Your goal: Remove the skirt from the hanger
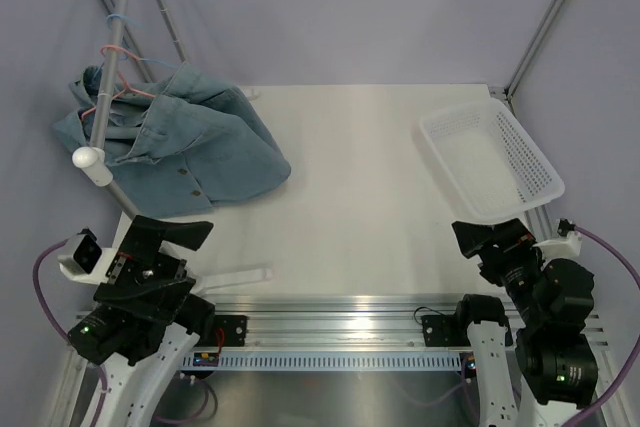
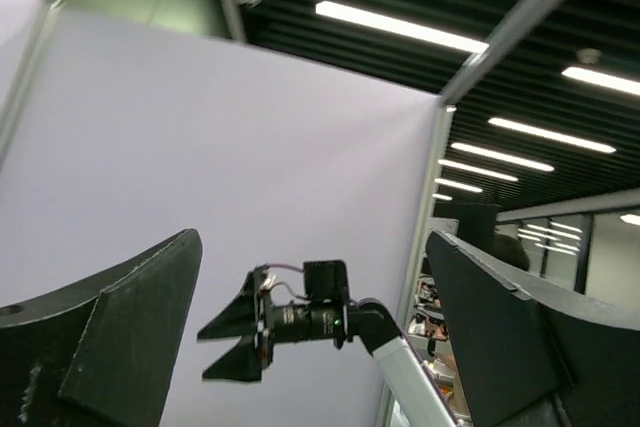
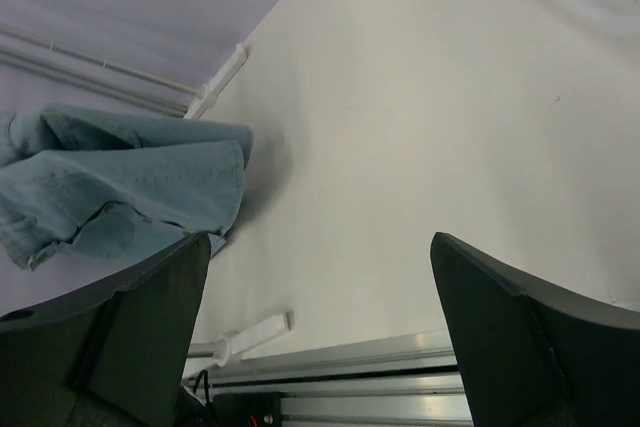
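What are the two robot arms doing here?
Nothing is being handled yet. The blue denim skirt hangs on a thin pink hanger from the grey metal rail at the back left, its lower part resting on the white table. The left pincer and right pincer are both open and empty, raised near their bases. A white plastic mesh basket sits on the right.

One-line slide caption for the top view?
Denim skirt on pink hanger far left, white basket far right, left hand and right hand open.
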